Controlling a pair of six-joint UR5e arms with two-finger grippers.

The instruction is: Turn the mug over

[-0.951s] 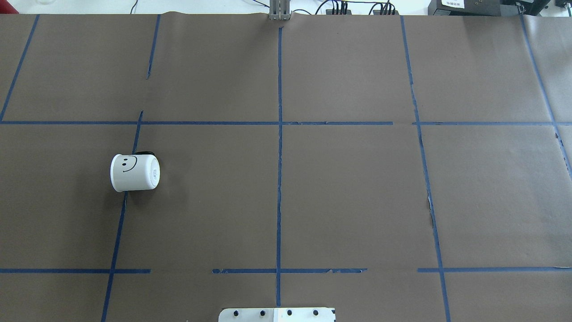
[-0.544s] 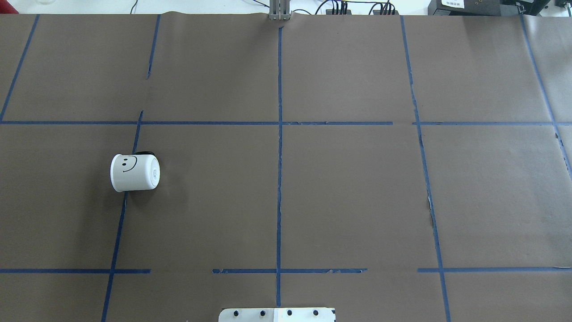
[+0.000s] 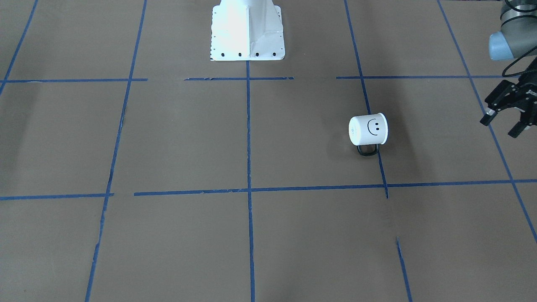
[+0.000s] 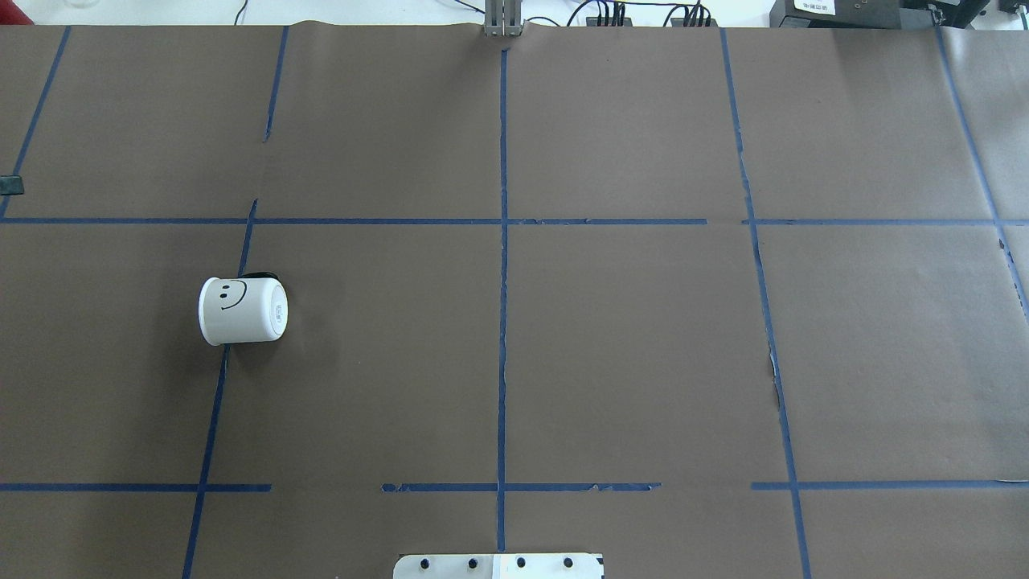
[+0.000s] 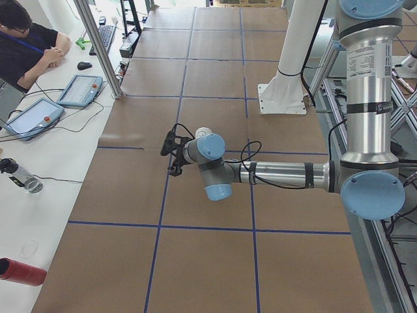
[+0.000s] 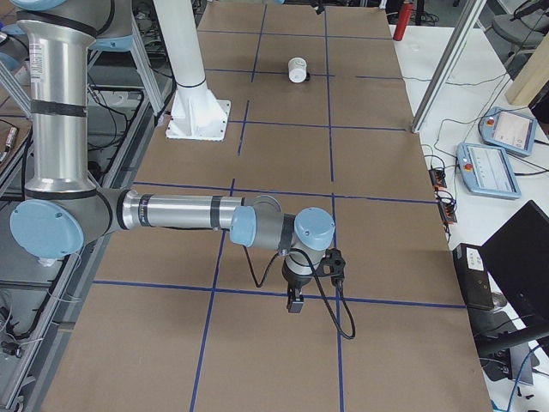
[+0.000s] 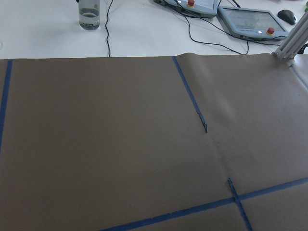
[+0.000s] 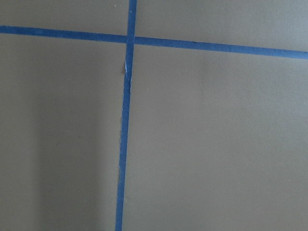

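Note:
The white mug (image 4: 241,310) with a black smiley lies on its side on the brown paper, left of centre, base toward the middle, black handle on the far side. It also shows in the front view (image 3: 368,130) and, small, in the right-side view (image 6: 298,69). My left gripper (image 3: 500,126) is open and empty, above the table well off to the mug's side; only a fingertip (image 4: 10,185) shows overhead. My right gripper (image 6: 296,300) hangs over the table far from the mug; it is open.
A white post's foot plate (image 3: 247,29) stands midway along the table's near edge. Blue tape lines grid the paper. An operator (image 5: 26,45) sits at a side bench with tablets; a red bottle (image 5: 23,270) and a water glass (image 7: 89,13) stand there.
A dark fingertip of my left gripper has come into the overhead view at its left edge. The mug has not moved.

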